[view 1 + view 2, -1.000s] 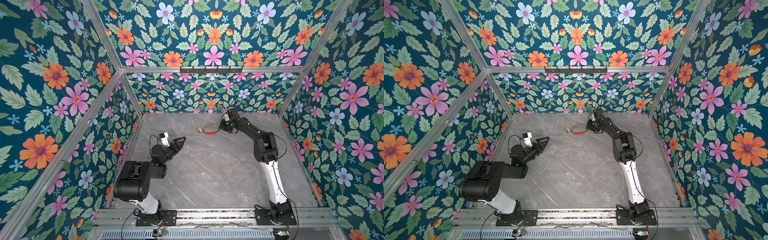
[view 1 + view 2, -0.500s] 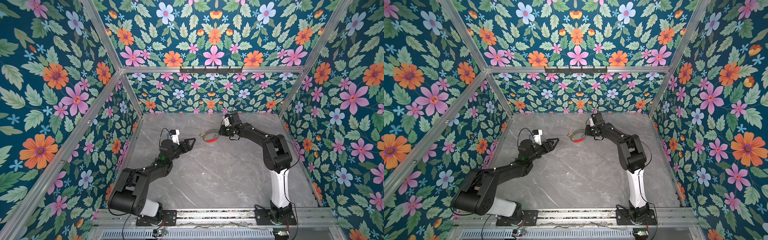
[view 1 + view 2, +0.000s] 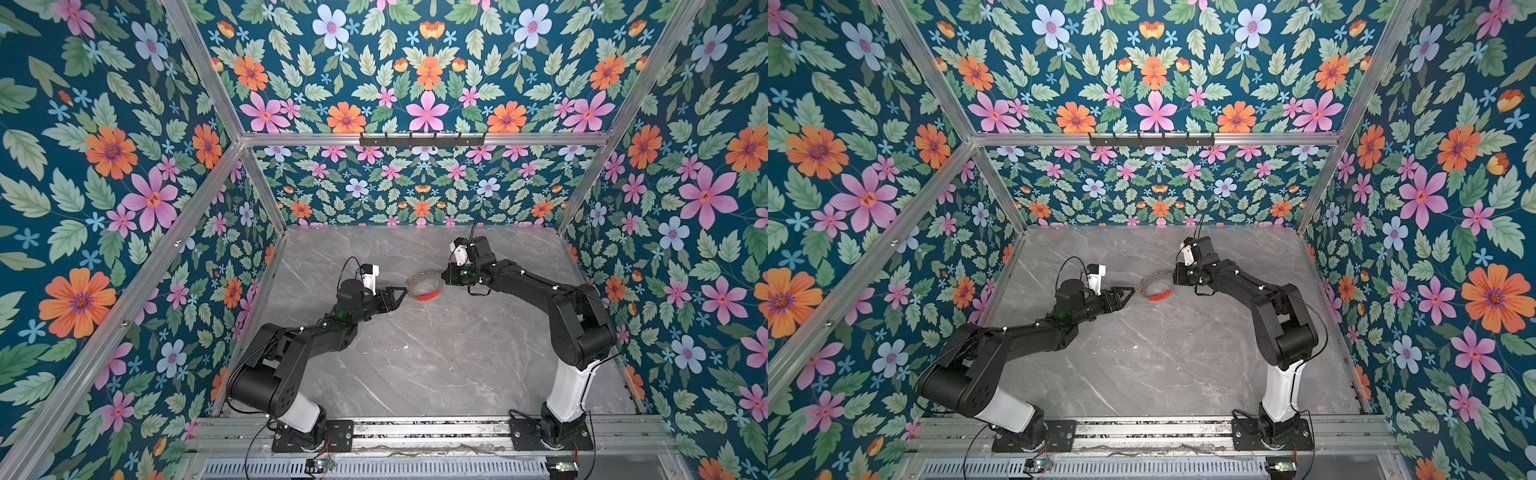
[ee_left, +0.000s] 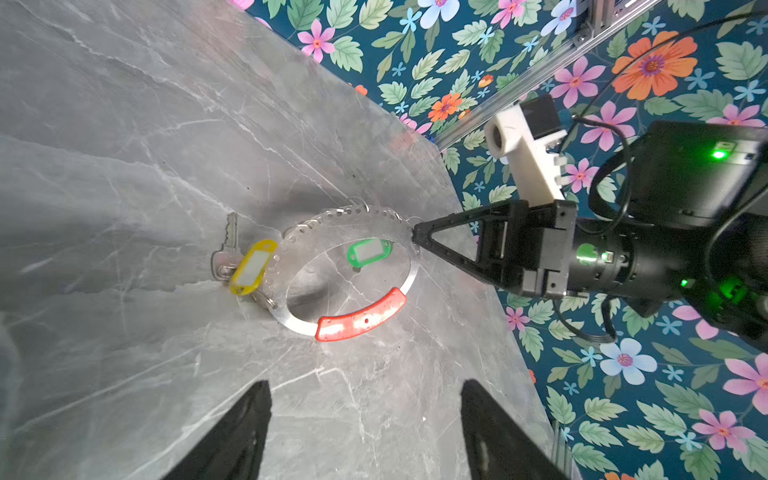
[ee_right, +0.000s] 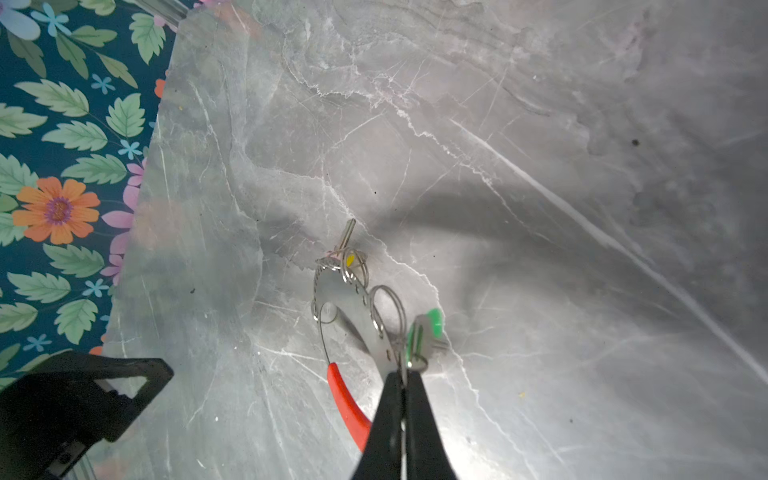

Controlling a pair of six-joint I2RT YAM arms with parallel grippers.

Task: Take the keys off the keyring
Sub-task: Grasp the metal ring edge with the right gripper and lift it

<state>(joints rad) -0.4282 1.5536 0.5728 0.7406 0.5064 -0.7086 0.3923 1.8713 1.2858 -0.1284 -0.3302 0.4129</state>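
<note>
On the table (image 3: 415,365), both top views: you had the keyring (image 3: 428,296) toward the back, mid-width, between the two grippers. Left gripper (image 3: 402,292) sat just beside its left edge; contact not legible. Right gripper (image 3: 444,276) met its right edge; jaw state unreadable at this range.

Left wrist view: your left gripper (image 4: 365,386) stood wide, nothing between the jaws, short of the keyring (image 4: 328,218). Keyring was tilted, its raised edge pinched at the tip of the right gripper (image 4: 414,239). Red sleeve (image 4: 359,318) was on the arc nearest your open jaws. Yellow key (image 4: 253,266) lay on the table against the low edge. Green key (image 4: 369,251) showed through the loop, near the pinch.

Right wrist view: your right gripper (image 5: 401,380) was clamped tight on the rim of the keyring (image 5: 345,299). Green key (image 5: 424,332) hung just beside the fingertips; yellow key (image 5: 350,259) was at the far end. Left gripper (image 5: 137,374) was nearby, apart from the keyring.
</note>
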